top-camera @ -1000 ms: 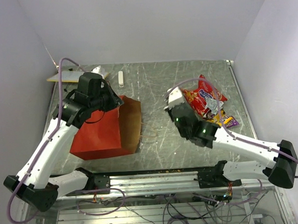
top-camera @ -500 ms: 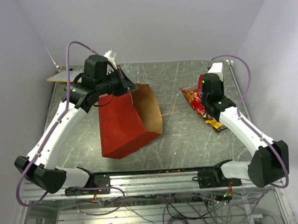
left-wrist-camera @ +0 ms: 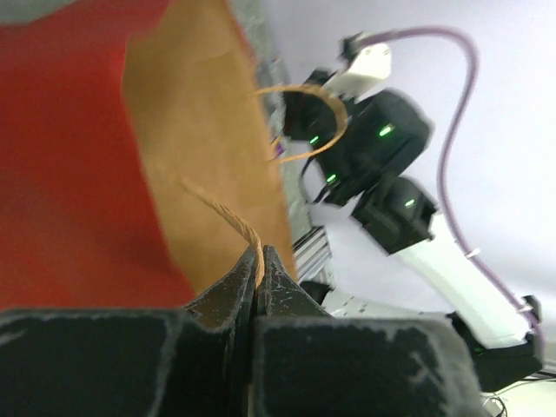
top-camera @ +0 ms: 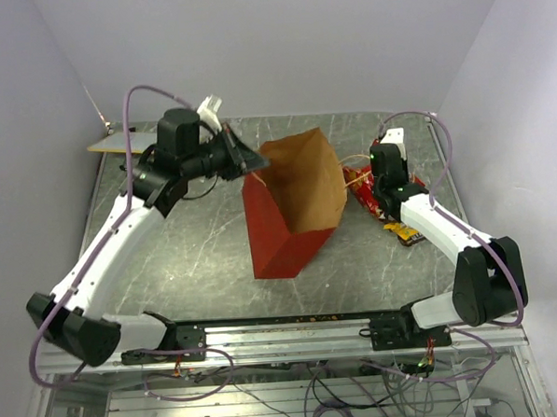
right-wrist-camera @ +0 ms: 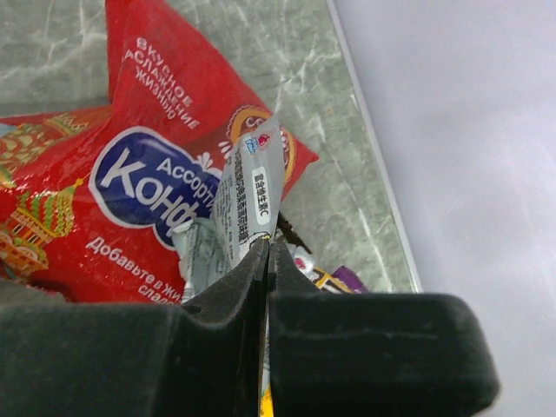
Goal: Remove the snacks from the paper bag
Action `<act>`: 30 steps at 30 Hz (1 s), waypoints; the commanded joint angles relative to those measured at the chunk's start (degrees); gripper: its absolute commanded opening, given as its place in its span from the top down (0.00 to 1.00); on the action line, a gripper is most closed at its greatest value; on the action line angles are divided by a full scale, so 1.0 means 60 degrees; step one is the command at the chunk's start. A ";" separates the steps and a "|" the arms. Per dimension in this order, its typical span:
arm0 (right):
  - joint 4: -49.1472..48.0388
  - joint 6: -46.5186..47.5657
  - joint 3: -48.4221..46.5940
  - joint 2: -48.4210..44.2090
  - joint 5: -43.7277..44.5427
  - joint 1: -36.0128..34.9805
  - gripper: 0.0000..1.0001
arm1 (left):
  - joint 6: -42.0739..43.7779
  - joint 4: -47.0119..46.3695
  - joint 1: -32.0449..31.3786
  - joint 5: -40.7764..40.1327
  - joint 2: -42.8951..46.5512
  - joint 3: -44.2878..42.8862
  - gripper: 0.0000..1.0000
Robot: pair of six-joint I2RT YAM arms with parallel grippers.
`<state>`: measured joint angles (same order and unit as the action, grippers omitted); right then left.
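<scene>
The paper bag [top-camera: 293,217], red outside and brown inside, hangs tilted at mid-table with its mouth facing up toward the camera. My left gripper [top-camera: 250,161] is shut on one tan string handle [left-wrist-camera: 228,215] and holds the bag's left rim up; the brown inside [left-wrist-camera: 195,148] shows in the left wrist view. The snacks lie to the right of the bag: a large red bag with a blue logo [right-wrist-camera: 113,174], also in the top view [top-camera: 360,187], and a yellow-orange wrapper [top-camera: 406,232]. My right gripper [right-wrist-camera: 266,243] is shut, pinching a corner of a silver wrapper [right-wrist-camera: 252,195] over the red bag.
A purple wrapper [right-wrist-camera: 347,280] lies under the right gripper near the table's right edge [right-wrist-camera: 373,148]. A tan board [top-camera: 107,144] sits at the far left corner. The bag's other handle [left-wrist-camera: 304,122] hangs loose toward the right arm [left-wrist-camera: 382,148]. Walls close the back and sides.
My left arm has carried the bag to the right across the table and tipped it so its mouth faces up. My right gripper has come down to above the snack pile beside the bag.
</scene>
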<state>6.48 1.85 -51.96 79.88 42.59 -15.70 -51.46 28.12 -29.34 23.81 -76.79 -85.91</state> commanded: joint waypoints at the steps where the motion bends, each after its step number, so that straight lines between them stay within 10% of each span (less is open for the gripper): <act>1: 0.0451 -0.0723 0.0292 0.0102 -0.0484 0.0018 1.00 | -0.0076 0.0730 0.0186 -0.0555 0.1369 0.1937 0.93; 15: 0.1049 -0.1764 0.0206 -0.0070 -0.1867 -0.0258 1.00 | 0.0412 0.2402 0.0613 -0.1888 0.2400 0.2510 0.86; 26: 0.1088 -0.1538 0.0250 -0.0479 -0.1785 -0.0264 0.74 | 0.0795 0.3410 0.0628 -0.2506 0.2421 0.1699 0.51; 30: 0.1275 -0.1420 0.0121 -0.0611 -0.1876 -0.0258 0.63 | 0.0847 0.3597 0.0641 -0.2664 0.2433 0.1384 0.23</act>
<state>13.26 -7.05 -50.87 77.93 31.44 -17.02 -47.40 48.03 -25.91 9.67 -62.61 -74.70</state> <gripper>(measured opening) 0.330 0.640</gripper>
